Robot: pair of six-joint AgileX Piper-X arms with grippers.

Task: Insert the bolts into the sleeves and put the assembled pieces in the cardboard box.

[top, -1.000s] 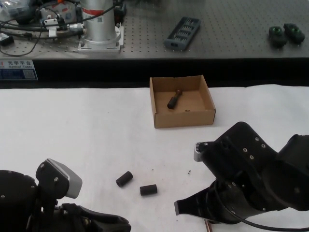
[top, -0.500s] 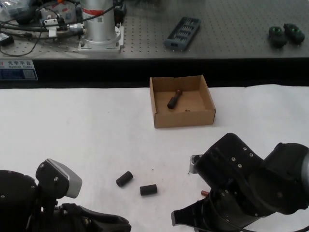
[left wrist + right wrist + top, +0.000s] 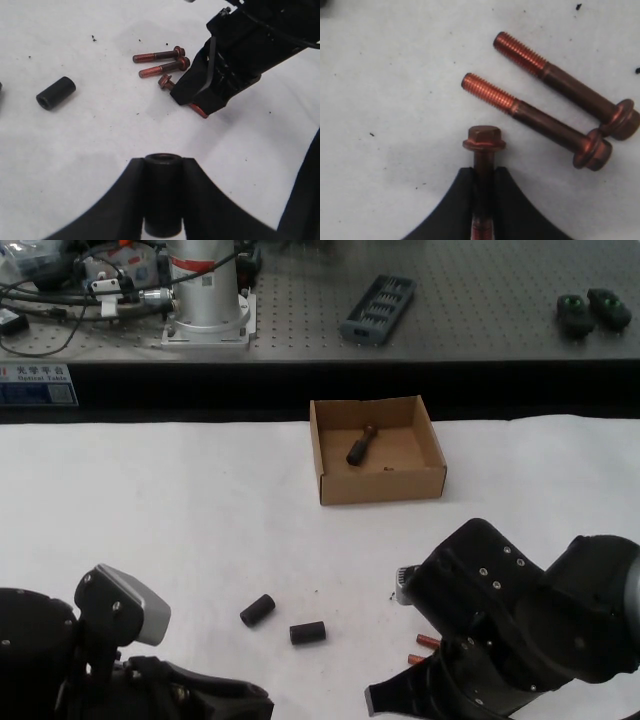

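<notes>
My left gripper [image 3: 162, 167] is shut on a black sleeve [image 3: 162, 200], held upright with its open bore facing up. My right gripper [image 3: 484, 172] is shut on the shank of a copper bolt [image 3: 484, 142], low over the white sheet. Right next to it lie two more copper bolts [image 3: 540, 122] [image 3: 565, 85], side by side; in the high view they are bolts [image 3: 426, 642] beside the right arm [image 3: 510, 630]. Two loose black sleeves [image 3: 257, 610] [image 3: 307, 632] lie between the arms. The cardboard box [image 3: 382, 484] farther back holds one assembled piece [image 3: 360, 446].
The left arm [image 3: 110, 650] fills the near left corner. A dark optical bench behind the white sheet carries a metal post [image 3: 205, 285], a blue-grey rack [image 3: 378, 307] and cables. The sheet's far left and far right lie bare.
The right arm has pulled back toward the near edge and dropped lower, uncovering the two lying bolts beside it. The left arm has barely shifted.
</notes>
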